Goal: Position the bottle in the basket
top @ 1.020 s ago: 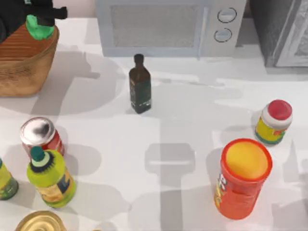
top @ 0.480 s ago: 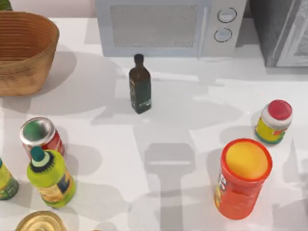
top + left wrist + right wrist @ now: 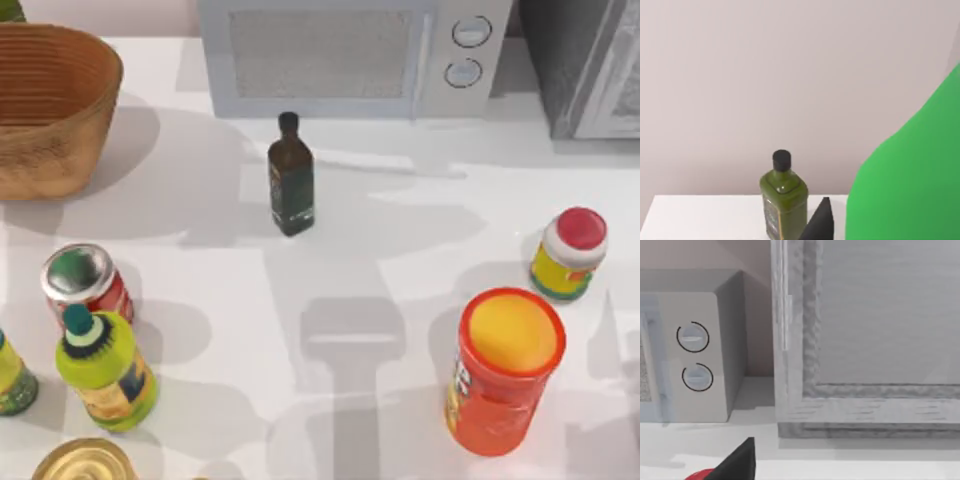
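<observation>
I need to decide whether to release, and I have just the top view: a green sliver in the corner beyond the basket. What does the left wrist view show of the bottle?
Observer: The bottle looms large and close beside the left gripper.
Operator: Is it down inside the basket?
Observer: I can't confirm that. Behind it is a plain wall, not wicker, and an olive bottle with a black cap stands on the table.
Operator: And the right arm?
Observer: The right gripper faces the microwave dials, away from the basket.
</observation>
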Tool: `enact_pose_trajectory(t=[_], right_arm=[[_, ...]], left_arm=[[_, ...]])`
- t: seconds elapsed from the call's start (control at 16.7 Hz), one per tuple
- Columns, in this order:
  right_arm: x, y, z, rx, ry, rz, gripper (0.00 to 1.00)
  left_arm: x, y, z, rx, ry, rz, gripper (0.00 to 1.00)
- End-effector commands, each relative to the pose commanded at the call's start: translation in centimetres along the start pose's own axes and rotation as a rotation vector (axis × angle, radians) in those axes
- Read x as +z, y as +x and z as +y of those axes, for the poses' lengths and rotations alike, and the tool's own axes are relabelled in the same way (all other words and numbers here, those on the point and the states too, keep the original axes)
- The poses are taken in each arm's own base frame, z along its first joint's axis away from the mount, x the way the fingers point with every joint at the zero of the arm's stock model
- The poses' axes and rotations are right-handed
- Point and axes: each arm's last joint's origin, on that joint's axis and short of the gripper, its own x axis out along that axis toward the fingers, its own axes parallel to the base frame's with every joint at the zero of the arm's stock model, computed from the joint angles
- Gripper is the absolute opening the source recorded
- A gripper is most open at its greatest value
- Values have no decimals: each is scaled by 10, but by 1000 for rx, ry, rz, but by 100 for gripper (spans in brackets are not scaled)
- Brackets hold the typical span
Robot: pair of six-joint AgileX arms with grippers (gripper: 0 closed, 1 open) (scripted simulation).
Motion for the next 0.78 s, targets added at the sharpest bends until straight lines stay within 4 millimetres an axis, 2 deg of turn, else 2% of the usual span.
enact_pose_trajectory(t=[0.3,0.54,0.78], right_arm=[[0,0,0,0,0,0,100],[0,0,0,0,0,0,100],[0,0,0,0,0,0,100]], left_arm=[[-23,40,1,2,-2,-4,0],[-25,42,1,2,-2,-4,0],[-25,42,1,2,-2,-4,30]])
